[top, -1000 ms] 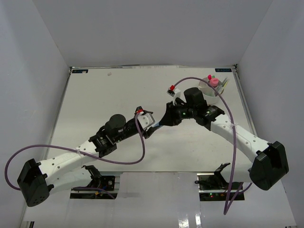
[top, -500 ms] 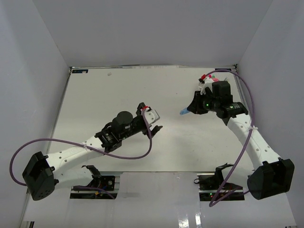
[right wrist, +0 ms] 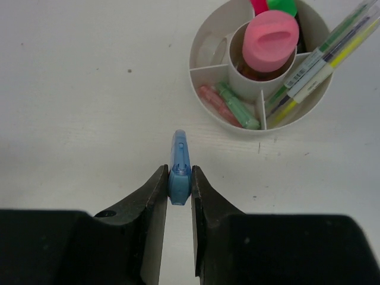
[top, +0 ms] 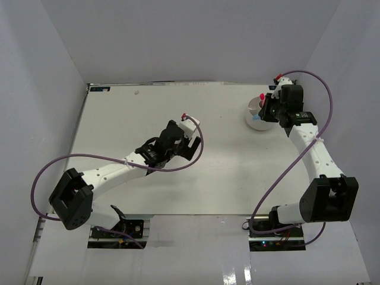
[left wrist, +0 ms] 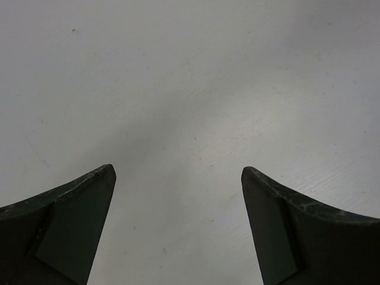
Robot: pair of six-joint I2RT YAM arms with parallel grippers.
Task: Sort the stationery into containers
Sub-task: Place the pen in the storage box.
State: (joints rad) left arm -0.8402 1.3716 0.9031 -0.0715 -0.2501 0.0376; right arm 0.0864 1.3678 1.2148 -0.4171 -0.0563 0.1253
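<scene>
Two pincers show. Left pincer (left wrist: 178,178) hangs spread wide over bare counter (left wrist: 178,71), gripping nothing; the top view puts it near the counter's centre. Right pincer (right wrist: 179,178) is clamped on one blue pen (right wrist: 179,148), which points to 12 o'clock.

One round white tub (right wrist: 199,44) sits at the right pincer's 1 o'clock, apart from the pen. Its middle cup holds one pink-capped glue stick (right wrist: 272,40). The 7 o'clock section holds one pink stick (right wrist: 211,96) and one green stick (right wrist: 237,107). Three thin pens (right wrist: 314,65) lean at 4 o'clock. One pink cap (right wrist: 258,5) and one green cap (right wrist: 284,5) show at 12, and one clear ring (right wrist: 212,50) at 9.

Only the right wrist view shows these contents; in the top view the arm covers the tub's right part.
</scene>
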